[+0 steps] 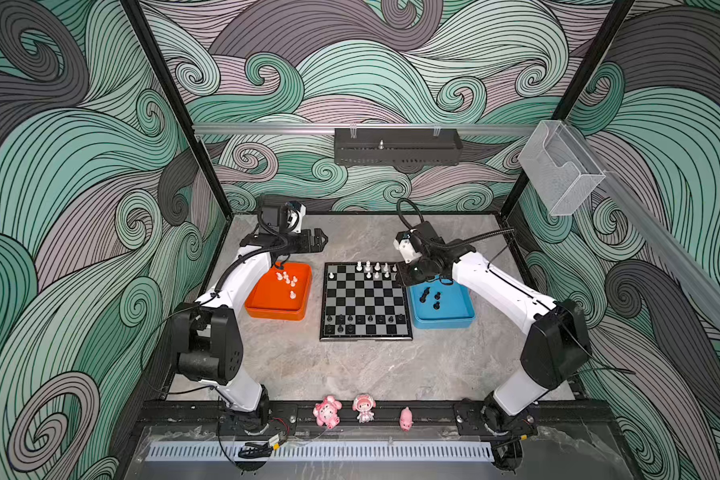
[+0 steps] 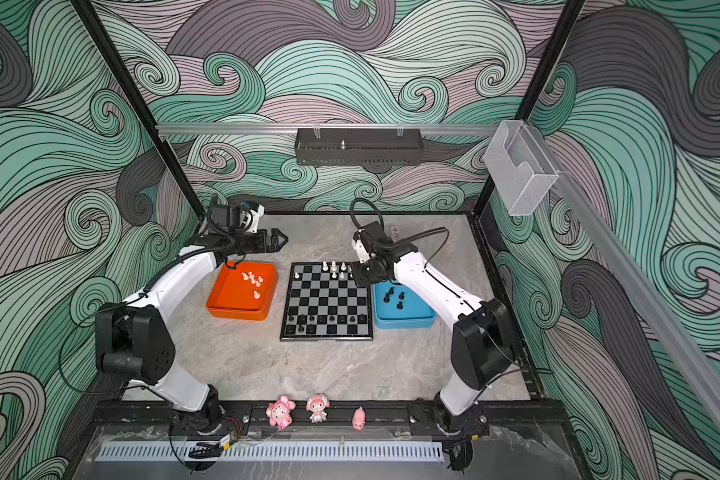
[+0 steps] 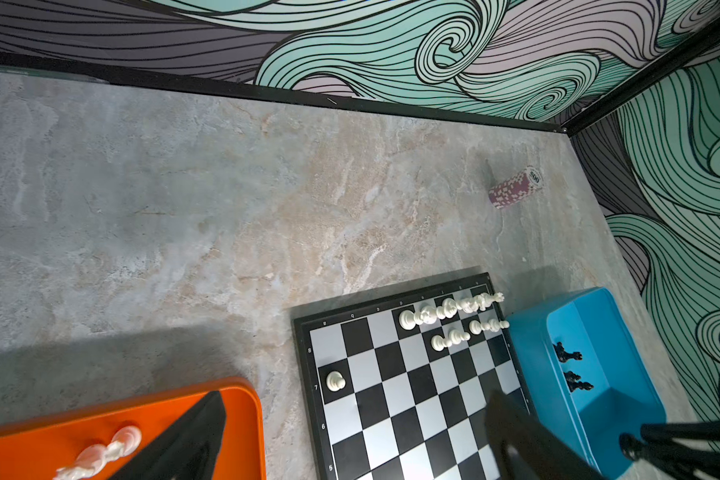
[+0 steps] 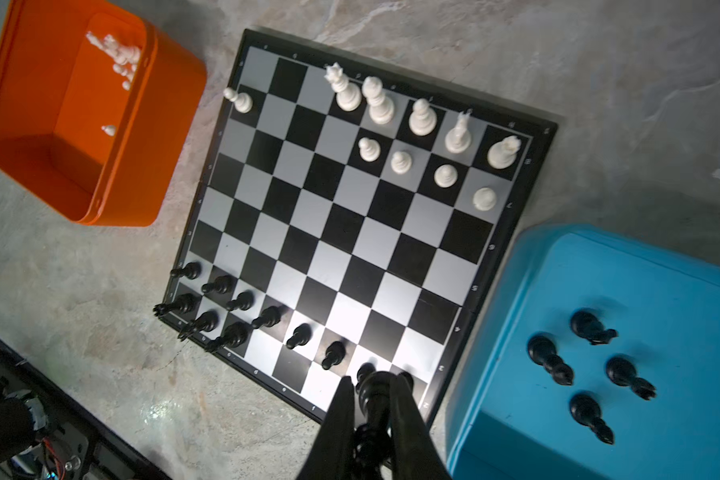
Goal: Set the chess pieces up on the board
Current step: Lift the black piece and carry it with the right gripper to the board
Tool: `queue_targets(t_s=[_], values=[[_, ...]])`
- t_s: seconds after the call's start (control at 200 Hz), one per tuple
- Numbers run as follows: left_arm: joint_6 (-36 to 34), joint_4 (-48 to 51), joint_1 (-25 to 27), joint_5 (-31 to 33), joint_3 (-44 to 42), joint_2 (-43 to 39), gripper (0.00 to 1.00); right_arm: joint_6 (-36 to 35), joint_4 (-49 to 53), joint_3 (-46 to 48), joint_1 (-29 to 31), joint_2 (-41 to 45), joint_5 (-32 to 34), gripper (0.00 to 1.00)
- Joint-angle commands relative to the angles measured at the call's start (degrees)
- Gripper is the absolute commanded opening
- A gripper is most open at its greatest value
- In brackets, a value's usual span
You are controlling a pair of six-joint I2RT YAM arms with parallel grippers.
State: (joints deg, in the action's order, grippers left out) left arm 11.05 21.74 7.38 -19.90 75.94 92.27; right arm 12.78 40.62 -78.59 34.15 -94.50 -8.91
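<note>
Right hand (image 4: 375,380) — one black piece (image 4: 371,405), four trayed

On the board (image 1: 364,297) we find the four middle rows bare. The white chess pieces (image 1: 377,268) crowd its far right squares and the black chess pieces (image 1: 370,319) stand along the two near rows. The orange tray (image 1: 275,313) and the blue tray (image 1: 443,322) flank it, each leaving only a narrow strip of table (image 1: 350,365). The right gripper (image 4: 375,378), closed around a black piece (image 4: 373,395), covers the far right corner in both top views. Before the board the table lies open up to the pink figurines (image 1: 364,407).
</note>
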Motion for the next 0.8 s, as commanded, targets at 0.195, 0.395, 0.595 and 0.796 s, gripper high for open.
queue_targets(t_s=[0.195, 0.395, 0.595, 0.796], values=[[0.5, -0.6, -0.9, 0.8, 0.2, -1.8, 0.99, 5.5, -7.5, 5.3, 9.8, 0.8, -0.2, 0.17], [0.8, -0.6, -1.5, 1.1, 0.2, -1.2, 0.99, 5.8, -10.4, 6.7, 13.8, -1.0, 0.4, 0.17], [1.1, -0.8, -2.2, 1.9, -0.2, -1.2, 0.99, 5.6, -12.3, 6.7, 15.1, -3.4, -0.3, 0.17], [1.3, -0.6, -2.9, 2.8, -0.2, -0.9, 0.99, 5.2, -13.0, 6.4, 16.2, -5.9, -0.5, 0.18]])
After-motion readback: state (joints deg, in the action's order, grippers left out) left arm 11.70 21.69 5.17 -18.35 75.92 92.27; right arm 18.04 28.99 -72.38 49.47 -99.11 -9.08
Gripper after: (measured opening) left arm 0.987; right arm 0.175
